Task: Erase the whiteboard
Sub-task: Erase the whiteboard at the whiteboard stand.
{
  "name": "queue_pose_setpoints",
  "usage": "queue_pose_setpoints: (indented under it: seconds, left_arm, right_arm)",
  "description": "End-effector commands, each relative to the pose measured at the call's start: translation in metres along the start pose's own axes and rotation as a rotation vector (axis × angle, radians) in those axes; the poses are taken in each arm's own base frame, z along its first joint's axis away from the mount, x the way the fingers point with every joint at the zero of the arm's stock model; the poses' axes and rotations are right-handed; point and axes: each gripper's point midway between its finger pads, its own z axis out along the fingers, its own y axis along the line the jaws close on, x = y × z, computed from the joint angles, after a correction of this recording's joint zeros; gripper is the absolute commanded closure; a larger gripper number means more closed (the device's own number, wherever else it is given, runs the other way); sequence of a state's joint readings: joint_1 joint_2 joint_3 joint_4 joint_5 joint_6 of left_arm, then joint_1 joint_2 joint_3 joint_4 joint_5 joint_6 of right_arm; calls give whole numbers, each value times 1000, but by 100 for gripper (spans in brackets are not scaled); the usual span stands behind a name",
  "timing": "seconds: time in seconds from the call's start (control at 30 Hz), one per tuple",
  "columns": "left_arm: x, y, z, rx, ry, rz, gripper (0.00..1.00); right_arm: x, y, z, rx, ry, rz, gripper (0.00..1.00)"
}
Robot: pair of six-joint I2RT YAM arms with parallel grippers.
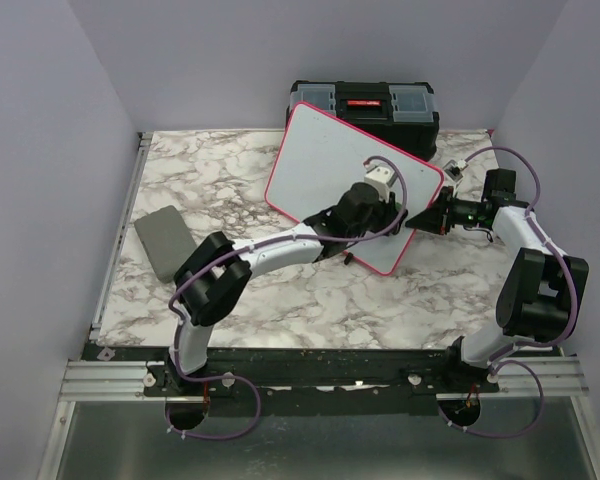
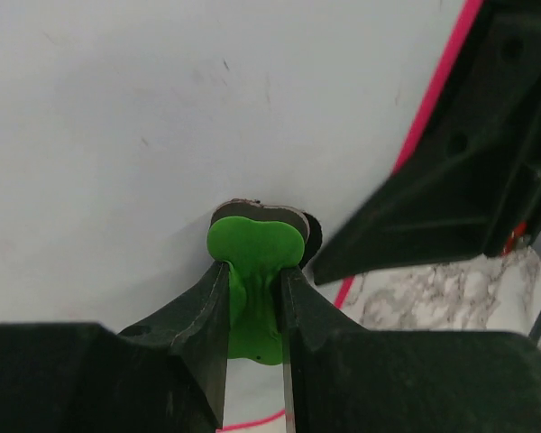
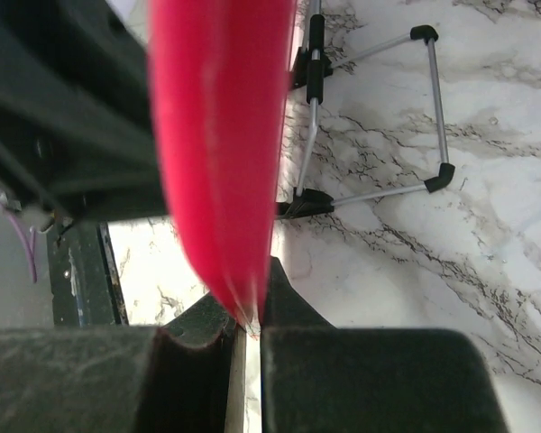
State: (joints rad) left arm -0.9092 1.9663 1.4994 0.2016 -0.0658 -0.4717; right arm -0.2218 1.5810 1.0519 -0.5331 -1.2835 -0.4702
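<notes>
Presently the whiteboard [image 1: 340, 170] stands tilted on the tabletop [image 1: 230, 170], before a black toolbox [image 1: 365, 100]. Left fingers [image 2: 198, 316] are clamped on a green-backed pad [image 2: 252, 262] pressed to its face; right fingers [image 3: 361, 379] pinch its pink rim [image 3: 221, 135].

Both arms forward, elbows bent, left hand [image 2: 255, 271] and right hand [image 3: 248, 316] each closed tight, near one another.

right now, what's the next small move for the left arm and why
Probably slide the green eraser up the whiteboard: the left gripper is shut on it, pad on the board, faint smudges show above, and the right gripper clamps the rim.
</notes>
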Motion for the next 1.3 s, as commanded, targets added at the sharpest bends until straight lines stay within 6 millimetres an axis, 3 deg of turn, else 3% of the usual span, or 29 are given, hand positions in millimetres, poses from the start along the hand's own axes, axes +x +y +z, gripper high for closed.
queue_pose_setpoints:
  seconds: [0.0, 0.13, 0.23, 0.4, 0.6, 0.83, 0.97, 1.27]
  left_arm:
    - [55, 11, -1, -13, 87, -20, 100]
    - [67, 41, -17, -78, 90, -27, 100]
    - [64, 69, -31, -132, 74, -49, 100]
    - [44, 118, -51, -242, 10, -97, 100]
    - [12, 172, -58, -356, -57, -127, 100]
    - [-28, 204, -57, -399, -89, -137, 100]
    - [-35, 194, -44, -338, -69, -135, 100]
    - [-11, 109, -10, -140, -13, -95, 100]
  right_arm:
    - [-10, 20, 5, -94, -34, -49, 99]
    - [-11, 21, 4, -96, -36, -49, 99]
    - [-11, 21, 5, -97, -36, -51, 99]
    - [-10, 21, 5, -99, -36, -49, 99]
    - [-11, 22, 4, -100, -36, -50, 99]
    - [-12, 23, 4, -99, -37, -53, 99]
    - [-11, 22, 4, -99, -37, -52, 99]
    - [-12, 22, 4, -98, -37, -56, 99]
